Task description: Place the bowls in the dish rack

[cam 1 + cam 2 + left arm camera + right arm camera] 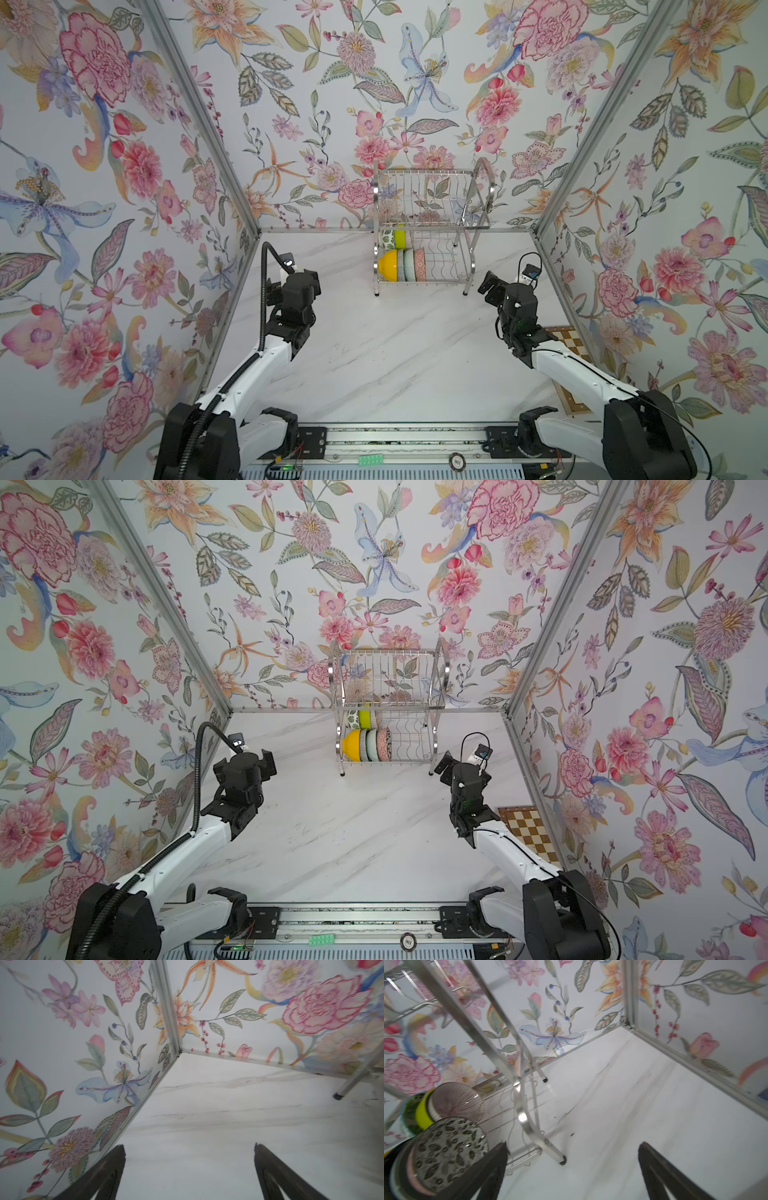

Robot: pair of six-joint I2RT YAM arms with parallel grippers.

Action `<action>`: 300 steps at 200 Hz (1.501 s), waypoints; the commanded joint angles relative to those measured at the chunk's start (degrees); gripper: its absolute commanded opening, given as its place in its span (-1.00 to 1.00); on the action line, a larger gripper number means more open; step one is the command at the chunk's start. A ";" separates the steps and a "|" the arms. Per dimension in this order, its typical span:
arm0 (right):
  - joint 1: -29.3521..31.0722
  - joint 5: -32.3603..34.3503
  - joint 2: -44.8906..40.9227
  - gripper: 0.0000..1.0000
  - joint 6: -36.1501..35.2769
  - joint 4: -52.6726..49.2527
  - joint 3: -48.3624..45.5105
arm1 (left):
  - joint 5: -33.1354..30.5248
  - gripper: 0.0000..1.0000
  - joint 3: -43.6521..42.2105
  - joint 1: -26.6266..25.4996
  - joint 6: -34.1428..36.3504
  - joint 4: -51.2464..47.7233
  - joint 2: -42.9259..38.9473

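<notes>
Both top views: the dish rack (428, 226) stands centre frame, against the back wall, with the bowls (409, 264) on edge at its lower tier's left end.
Left wrist view: left gripper (189, 1146) spread wide, empty.
Right wrist view: right gripper (573, 1144) spread wide, empty, beside the bowls.

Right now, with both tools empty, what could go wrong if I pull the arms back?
The right tool sits open close to a foot of the dish rack; a swing could knock it and rattle the bowls standing on edge. The chessboard lies by the right arm; a low retreat may drag it.
</notes>
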 commanded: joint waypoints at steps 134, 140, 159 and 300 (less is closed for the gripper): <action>-14.97 5.11 7.13 0.98 -10.56 28.16 -16.95 | -6.69 0.98 -5.66 3.86 9.66 36.35 27.04; -14.96 5.17 7.43 0.98 -11.13 28.76 -16.95 | -6.48 0.98 -7.18 3.82 9.86 38.85 26.31; -14.91 4.25 8.14 0.98 -13.73 31.84 -17.63 | -4.35 0.98 -11.24 3.74 10.45 44.76 24.59; -11.18 -2.09 20.49 0.98 -25.06 55.80 -21.39 | 3.39 0.98 -12.85 6.09 8.86 44.50 23.13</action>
